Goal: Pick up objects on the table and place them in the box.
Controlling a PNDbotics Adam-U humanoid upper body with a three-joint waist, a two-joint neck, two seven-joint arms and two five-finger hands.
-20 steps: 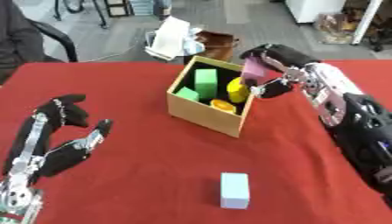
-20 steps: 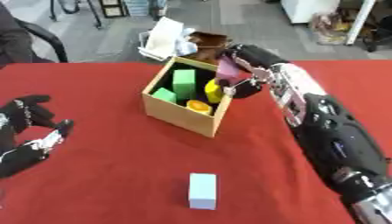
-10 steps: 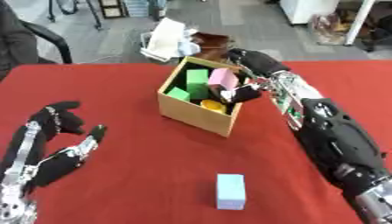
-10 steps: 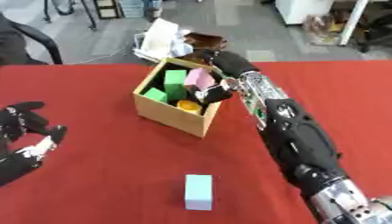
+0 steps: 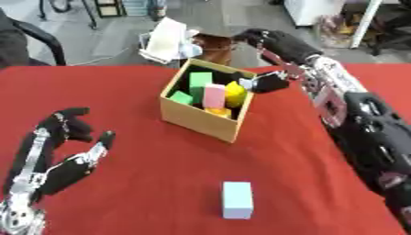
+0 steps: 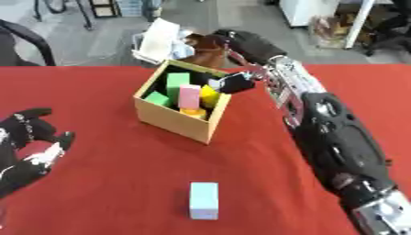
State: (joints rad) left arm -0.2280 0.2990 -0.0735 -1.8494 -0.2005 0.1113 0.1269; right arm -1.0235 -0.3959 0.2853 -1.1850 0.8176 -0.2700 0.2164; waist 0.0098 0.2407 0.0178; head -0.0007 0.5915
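A pale blue block [image 5: 237,199] lies on the red table [image 5: 144,183], nearest of all. The left hand [image 5: 60,156] hovers at the lower left, fingers spread and holding nothing. Farther back sits the wooden box [image 5: 205,115] — a pink block [image 5: 214,95], green blocks [image 5: 198,81] and yellow pieces [image 5: 234,93] stand inside. The right hand [image 5: 277,46] hovers past its far corner, fingers apart — empty.

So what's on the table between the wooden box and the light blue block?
Nothing. In the left eye view, only bare red tablecloth lies between the wooden box and the light blue block.
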